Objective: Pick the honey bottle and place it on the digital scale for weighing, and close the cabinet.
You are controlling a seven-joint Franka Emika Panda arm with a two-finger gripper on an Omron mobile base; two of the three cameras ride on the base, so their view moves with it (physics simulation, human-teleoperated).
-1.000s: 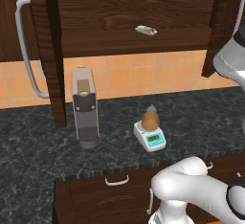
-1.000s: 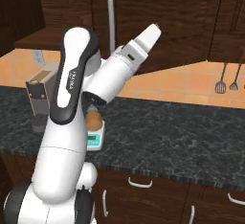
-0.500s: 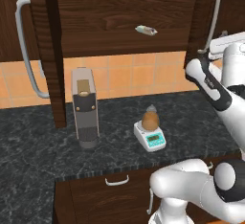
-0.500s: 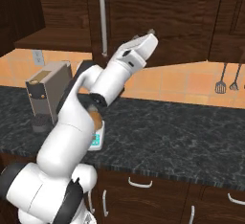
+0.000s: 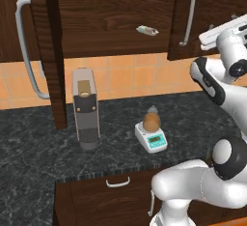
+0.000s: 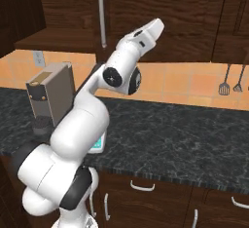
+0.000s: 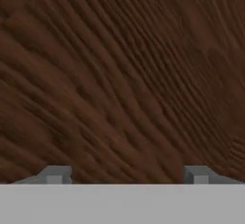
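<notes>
With the honey bottle (image 5: 151,120) already set on the digital scale (image 5: 152,138), far below the jaws, the gripper (image 7: 126,174) is held with jaws apart and empty, pressed close against the cabinet (image 7: 124,74) door, apparently for pushing it shut.

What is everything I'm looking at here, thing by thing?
honey bottle: one, amber-brown, standing on the scale.
digital scale: one, white with teal display, on the black counter.
cabinet: one, dark brown, on the wall; both doors stand ajar, long silver handles.
pale tube: one, lying on the cabinet shelf.
coffee machine: one, grey and black, left of the scale.
drawers: dark wood, under the counter.
utensils: two, dark, hanging on the orange tiles.
gripper: one, fingertips spread, facing the cabinet's wood.
</notes>
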